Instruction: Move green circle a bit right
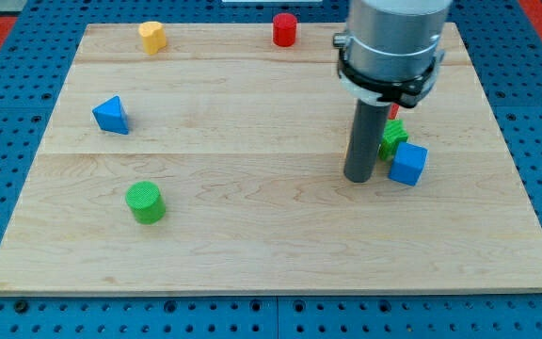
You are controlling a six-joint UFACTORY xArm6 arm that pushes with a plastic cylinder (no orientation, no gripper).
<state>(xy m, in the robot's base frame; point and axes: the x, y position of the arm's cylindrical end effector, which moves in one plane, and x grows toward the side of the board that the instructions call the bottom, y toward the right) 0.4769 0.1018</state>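
Observation:
The green circle [145,202] is a short green cylinder at the lower left of the wooden board [252,245]. My tip [360,178] is the lower end of the dark rod, right of the board's middle. It stands far to the right of the green circle, well apart from it. The tip is just left of a blue cube [408,164] and a green star-shaped block [392,137].
A blue triangle [111,115] lies at the left. A yellow block [152,36] and a red cylinder [284,29] stand near the top edge. A small red block [393,111] is mostly hidden behind the rod. A blue pegboard [7,141] surrounds the board.

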